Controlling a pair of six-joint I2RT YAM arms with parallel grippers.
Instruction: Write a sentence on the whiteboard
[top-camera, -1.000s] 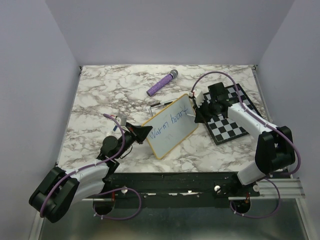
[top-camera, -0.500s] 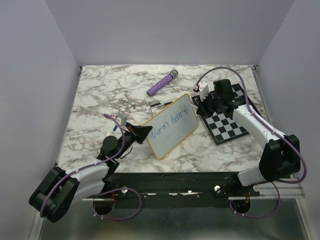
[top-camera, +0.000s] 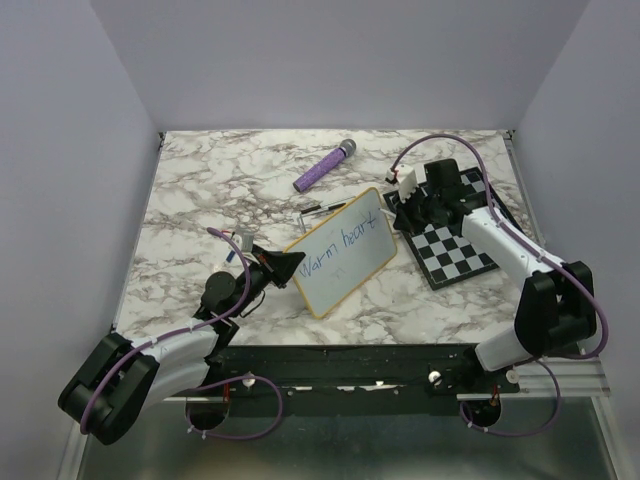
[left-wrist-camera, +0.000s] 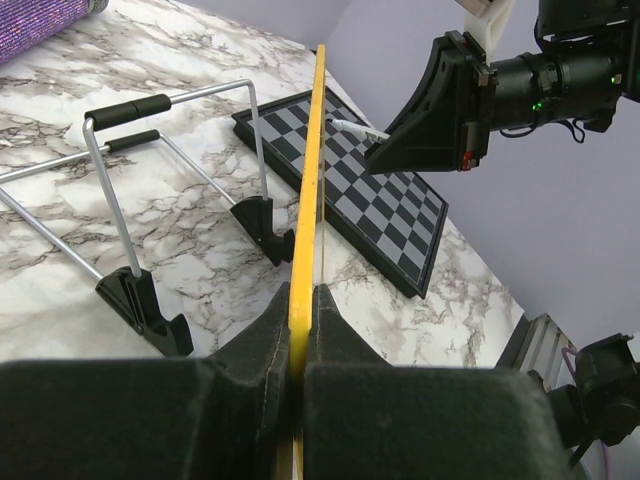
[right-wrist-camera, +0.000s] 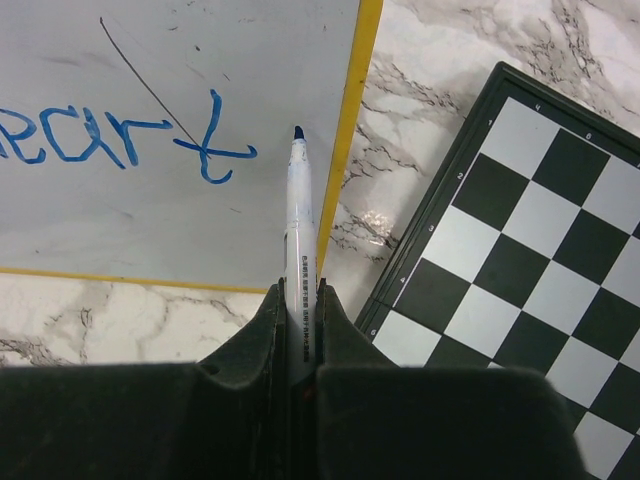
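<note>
The whiteboard (top-camera: 345, 262), white with a yellow frame, stands tilted mid-table. The sentence (top-camera: 338, 250) reads "Warm heart" in blue. My left gripper (top-camera: 291, 265) is shut on the board's near-left frame corner; the left wrist view shows the yellow edge (left-wrist-camera: 309, 190) clamped between the jaws (left-wrist-camera: 300, 292). My right gripper (top-camera: 400, 214) is shut on a white marker (right-wrist-camera: 300, 230) with a blue tip. The tip sits just right of the "t" of the sentence (right-wrist-camera: 120, 135), close to the whiteboard (right-wrist-camera: 150, 230) near its right frame. I cannot tell if it touches.
A black-and-white chessboard (top-camera: 458, 240) lies right of the whiteboard, under my right arm, and shows in both wrist views (right-wrist-camera: 540, 230) (left-wrist-camera: 385, 205). A purple glittery cylinder (top-camera: 324, 167) lies behind. The board's wire stand (left-wrist-camera: 120, 170) with black feet rests on the marble.
My right gripper with the marker has moved up a little, still by the board's right edge. The left gripper and the board have not moved.
</note>
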